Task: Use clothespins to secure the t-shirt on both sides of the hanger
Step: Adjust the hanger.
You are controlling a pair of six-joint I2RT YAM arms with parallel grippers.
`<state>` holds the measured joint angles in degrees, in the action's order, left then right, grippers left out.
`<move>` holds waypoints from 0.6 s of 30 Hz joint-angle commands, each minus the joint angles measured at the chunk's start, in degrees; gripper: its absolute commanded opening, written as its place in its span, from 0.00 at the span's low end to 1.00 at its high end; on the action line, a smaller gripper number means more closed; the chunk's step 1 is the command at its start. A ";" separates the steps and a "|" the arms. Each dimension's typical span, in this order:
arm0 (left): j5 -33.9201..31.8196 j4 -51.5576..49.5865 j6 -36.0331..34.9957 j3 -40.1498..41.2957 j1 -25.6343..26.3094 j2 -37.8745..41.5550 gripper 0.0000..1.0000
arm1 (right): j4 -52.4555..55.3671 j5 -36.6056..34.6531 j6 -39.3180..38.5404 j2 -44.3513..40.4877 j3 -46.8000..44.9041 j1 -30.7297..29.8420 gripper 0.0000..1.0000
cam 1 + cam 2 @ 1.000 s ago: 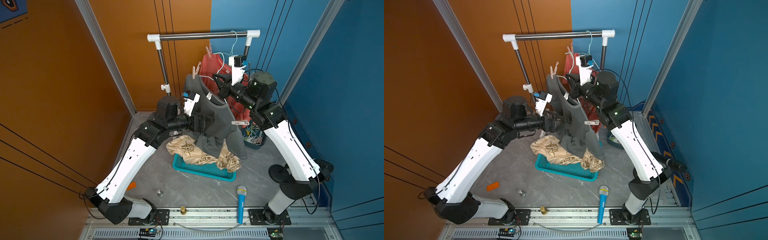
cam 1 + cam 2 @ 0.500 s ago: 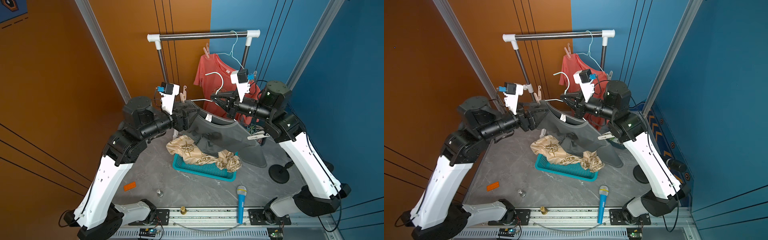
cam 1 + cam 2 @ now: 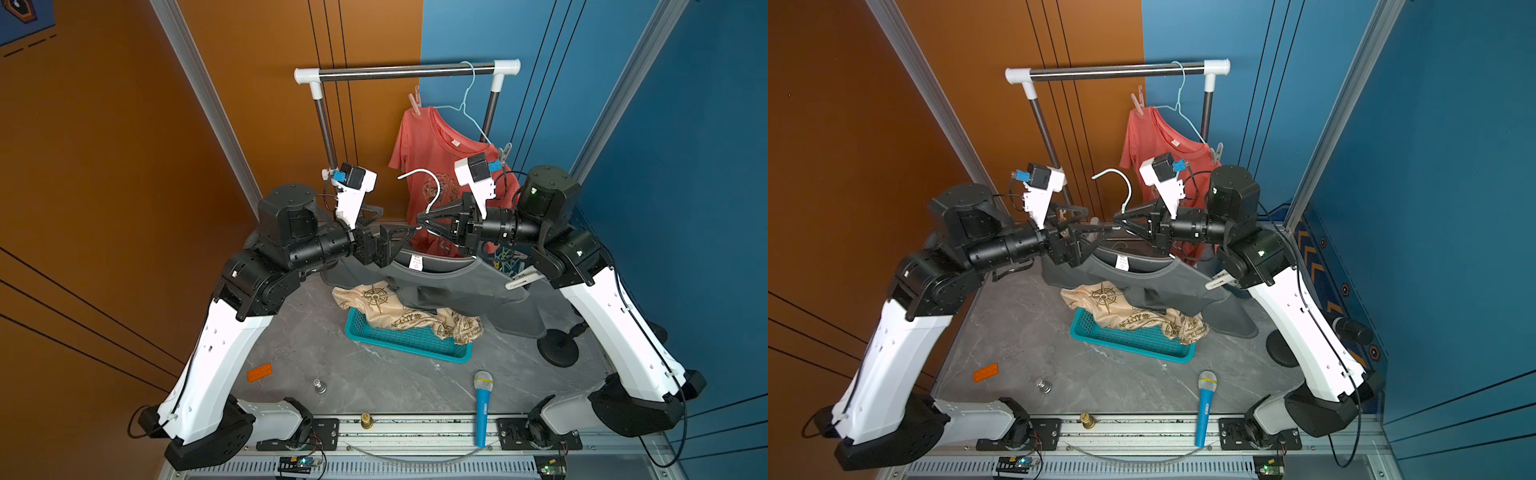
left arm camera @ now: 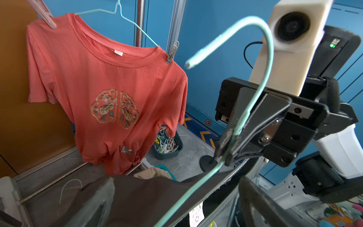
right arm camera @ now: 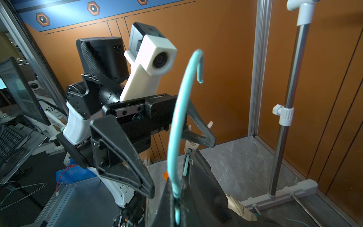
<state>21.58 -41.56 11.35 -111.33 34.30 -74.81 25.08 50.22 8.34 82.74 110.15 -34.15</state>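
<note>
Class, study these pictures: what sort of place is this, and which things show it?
Probably a robotics lab test booth staged as a laundry corner: two white-and-black robot arms mounted on a metal base rail, a steel garment rail with a coral t-shirt hanging, and orange and blue panel walls around it.

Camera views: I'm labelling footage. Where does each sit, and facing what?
Top views: overhead, looking down at the rail; left arm and right arm show.
Left wrist: on the left arm, facing the right gripper shut on the hanger.
Right wrist: on the right arm, facing the open left gripper.
Shared: both wrist views show the hanger.
</note>
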 commanded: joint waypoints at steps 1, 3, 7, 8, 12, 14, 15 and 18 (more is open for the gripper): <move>5.21 -1.09 -0.20 -2.73 1.13 0.05 0.99 | 2.69 3.31 -2.81 -2.74 -1.79 -0.61 0.00; 7.32 -0.56 0.62 -3.31 1.77 -0.23 1.00 | 2.95 3.48 -3.25 -3.02 -2.18 -0.66 0.00; 9.18 -0.27 1.54 -4.34 2.67 -1.16 0.98 | 3.00 4.87 -3.28 -2.93 -2.13 -0.96 0.00; 9.17 -0.13 1.65 -4.58 2.86 -1.43 0.95 | 2.91 5.13 -3.33 -2.93 -2.28 -1.25 0.00; 9.99 -0.09 2.18 -5.81 3.63 -3.40 0.88 | 3.28 5.33 -4.52 -2.68 -2.53 -2.42 0.00; 10.06 -0.09 2.40 -6.60 3.99 -4.40 0.79 | 3.54 5.24 -4.87 -2.50 -2.49 -2.79 0.00; 10.31 -0.03 2.52 -7.01 4.10 -4.93 0.75 | 3.65 5.41 -4.91 -2.41 -2.55 -2.95 0.00; 10.55 -0.06 2.79 -8.02 4.49 -5.94 0.62 | 3.84 5.51 -5.41 -2.49 -2.78 -3.22 0.00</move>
<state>31.18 -41.82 13.93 -117.27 38.22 -79.90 28.71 53.84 4.21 81.47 107.77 -36.71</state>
